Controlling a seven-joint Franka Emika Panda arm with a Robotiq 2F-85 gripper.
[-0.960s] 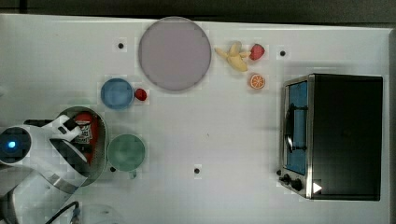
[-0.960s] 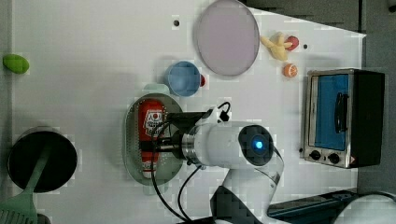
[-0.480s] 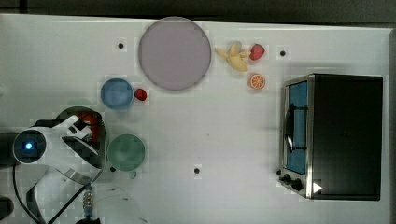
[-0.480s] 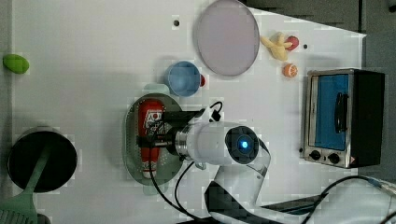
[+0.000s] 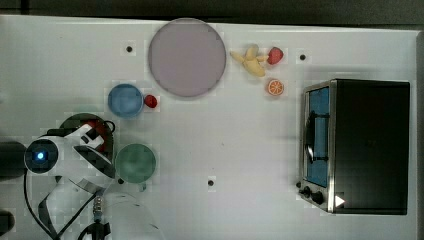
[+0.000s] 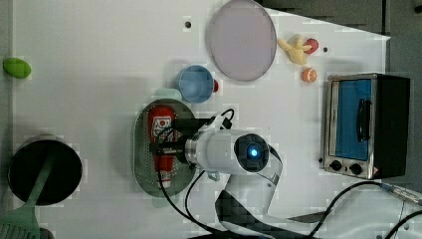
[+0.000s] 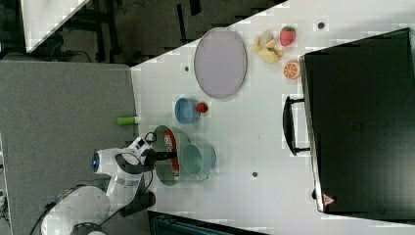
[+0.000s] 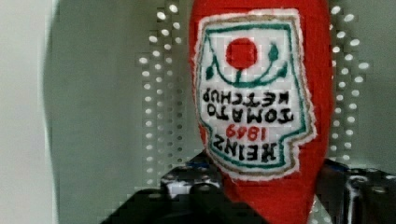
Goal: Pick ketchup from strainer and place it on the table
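The gripper is down inside the strainer, its fingers standing on either side of the ketchup bottle's body, pressed up against the red sides in the wrist view, partway closed around it, and the bottle lies flat on the perforated bottom with its label facing up. In the left view the bottle runs lengthwise along the strainer, its white cap toward the left view's bottom edge. The strainer sits on the table at the top view's left, with the arm's white wrist over it. Just beside the strainer, on the top view's right of it, stands the round green bowl. Farther off, the blue bowl has a small strawberry touching its rim. Beyond that lies the big grey-lilac plate, then a banana, a second strawberry and an orange slice. Well apart at the top view's right stands the toaster oven, door shut.
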